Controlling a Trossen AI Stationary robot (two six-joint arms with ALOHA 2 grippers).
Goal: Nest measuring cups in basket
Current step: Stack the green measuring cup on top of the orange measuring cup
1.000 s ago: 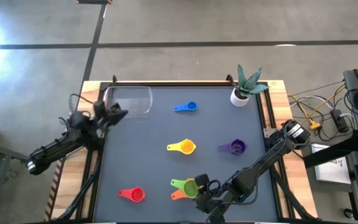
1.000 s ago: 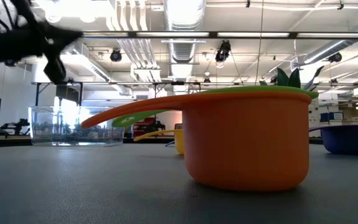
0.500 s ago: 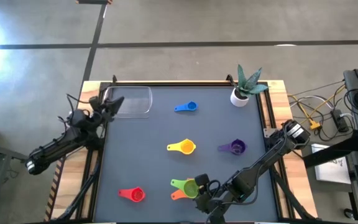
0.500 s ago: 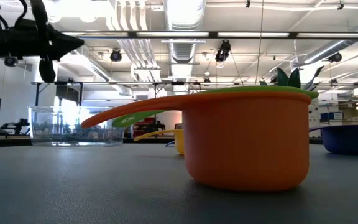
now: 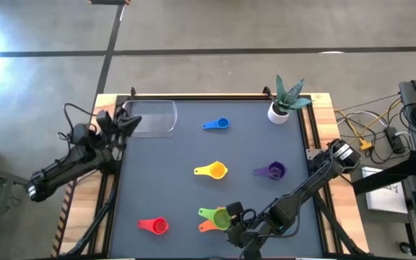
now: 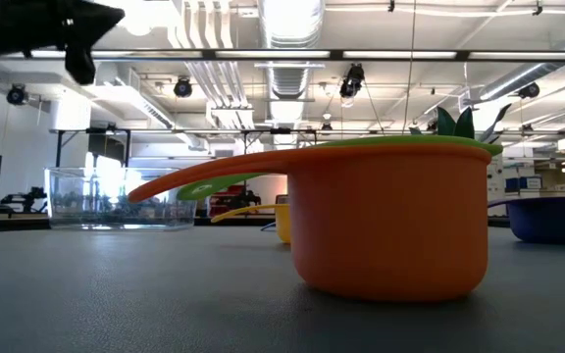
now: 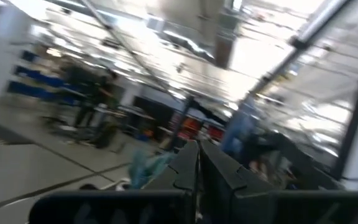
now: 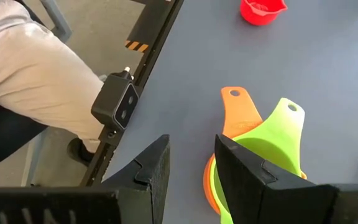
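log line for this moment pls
left gripper: shut, empty, by basket | right gripper: open beside green cup nested in orange cup | basket: no cups

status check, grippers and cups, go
Left gripper shut, empty, by the basket. Right gripper open beside green cup nested in orange cup. Nothing blocking.

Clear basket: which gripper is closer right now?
Left. The left gripper sits shut at the clear basket's left edge; the right gripper is across the table at the near edge, by the green cup.
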